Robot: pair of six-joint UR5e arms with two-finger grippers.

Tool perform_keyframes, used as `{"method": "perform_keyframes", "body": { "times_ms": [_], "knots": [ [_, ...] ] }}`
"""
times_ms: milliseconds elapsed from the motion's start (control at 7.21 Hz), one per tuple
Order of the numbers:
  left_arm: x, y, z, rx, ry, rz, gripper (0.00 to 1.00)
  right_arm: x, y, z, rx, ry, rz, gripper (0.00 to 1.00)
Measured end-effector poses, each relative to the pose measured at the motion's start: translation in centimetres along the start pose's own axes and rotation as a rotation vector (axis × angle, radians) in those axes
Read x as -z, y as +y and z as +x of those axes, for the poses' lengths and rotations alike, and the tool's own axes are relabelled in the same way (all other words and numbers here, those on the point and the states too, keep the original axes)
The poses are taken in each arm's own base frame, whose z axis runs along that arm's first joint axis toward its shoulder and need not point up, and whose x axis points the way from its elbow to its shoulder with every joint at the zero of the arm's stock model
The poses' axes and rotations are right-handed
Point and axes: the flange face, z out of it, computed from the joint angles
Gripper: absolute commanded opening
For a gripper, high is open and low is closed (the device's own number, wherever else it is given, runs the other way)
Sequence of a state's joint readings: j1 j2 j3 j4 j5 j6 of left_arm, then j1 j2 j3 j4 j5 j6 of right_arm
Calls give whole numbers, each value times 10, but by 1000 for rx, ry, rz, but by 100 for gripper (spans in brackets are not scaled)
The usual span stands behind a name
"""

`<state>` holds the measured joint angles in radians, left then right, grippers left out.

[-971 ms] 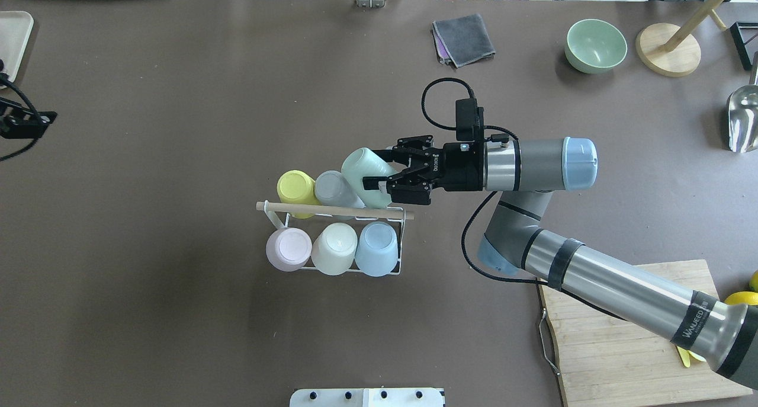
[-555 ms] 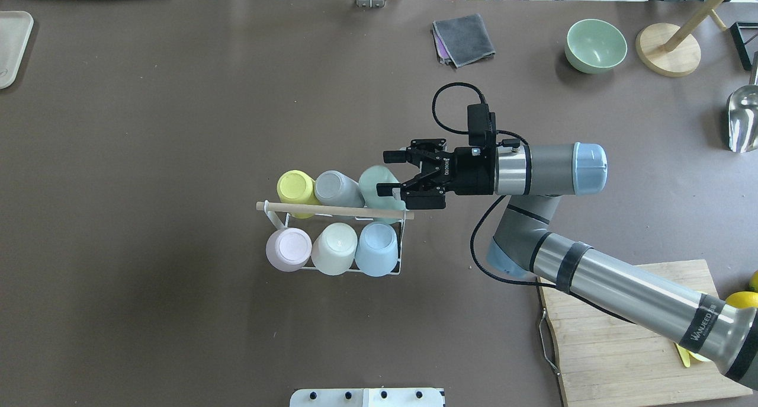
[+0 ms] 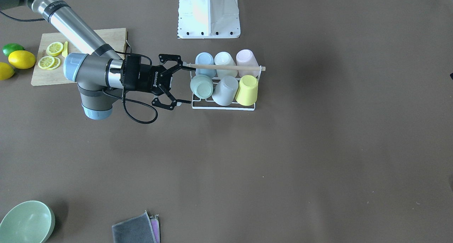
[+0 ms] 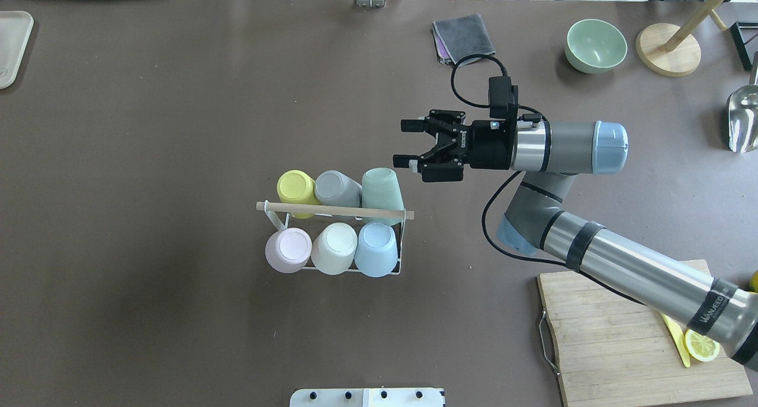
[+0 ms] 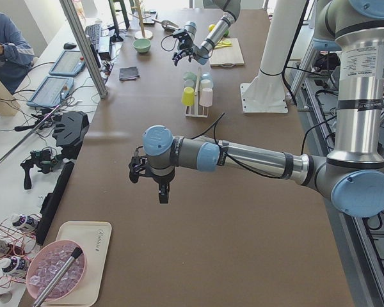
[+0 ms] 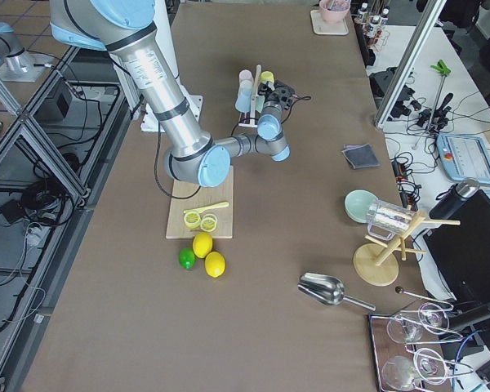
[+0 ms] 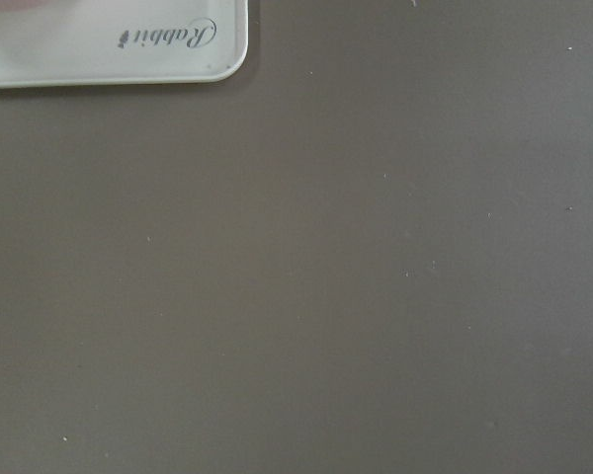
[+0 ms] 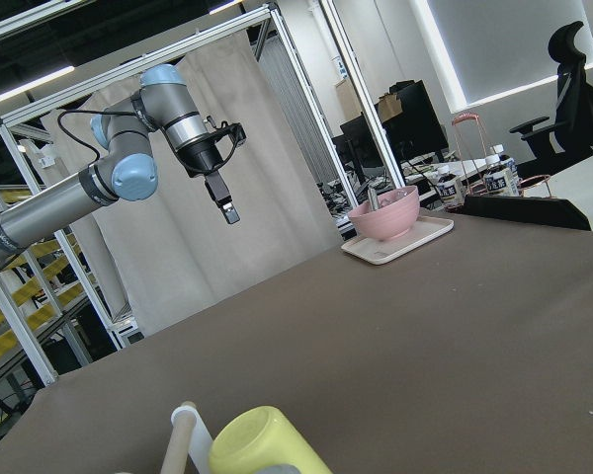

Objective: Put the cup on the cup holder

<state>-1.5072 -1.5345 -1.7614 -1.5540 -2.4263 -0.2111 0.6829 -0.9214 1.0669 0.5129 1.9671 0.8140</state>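
Since mint cup (image 4: pixel 382 188) sits upside down on rack (image 4: pixel 308 208), back row, end nearest claw, job looks done. Right claw (image 4: pixel 400 142) spread wide, empty, near cup but apart. Guessing cup is light stiff plastic, smooth, bit slippery; I'd pinch across tapered wall, mid-height, gently.

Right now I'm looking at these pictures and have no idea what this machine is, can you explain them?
Two robot arms work at a brown table. One picture looks down from behind them, one faces them, two look along the table, and each wrist carries a camera. The right arm's fingers are open and empty, near a rack holding six upturned cups, the green cup nearest. The left arm hovers farther off, near a tray. A bowl, cloth and board lie around.
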Motion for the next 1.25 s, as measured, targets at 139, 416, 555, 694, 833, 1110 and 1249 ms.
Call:
{"method": "perform_keyframes", "body": {
  "times_ms": [139,416,555,694,833,1110,1249],
  "knots": [
    [-4,8,-11,20,4,-12,97,12,-29,23,18,71,5,100],
    [-10,23,-29,42,2,-23,98,41,-101,87,0,321,-48,100],
    [-10,27,-33,49,1,-24,98,49,-128,118,-45,460,-104,100],
    [-7,28,-37,56,0,-17,97,54,-140,141,-106,581,-172,100],
    [0,29,-40,63,0,-3,97,56,-144,159,-175,694,-247,100],
    [5,39,-46,78,-7,6,97,63,-146,179,-316,897,-380,100],
    [4,44,-53,93,-9,3,98,68,-143,175,-388,984,-450,100]
  ]
}}
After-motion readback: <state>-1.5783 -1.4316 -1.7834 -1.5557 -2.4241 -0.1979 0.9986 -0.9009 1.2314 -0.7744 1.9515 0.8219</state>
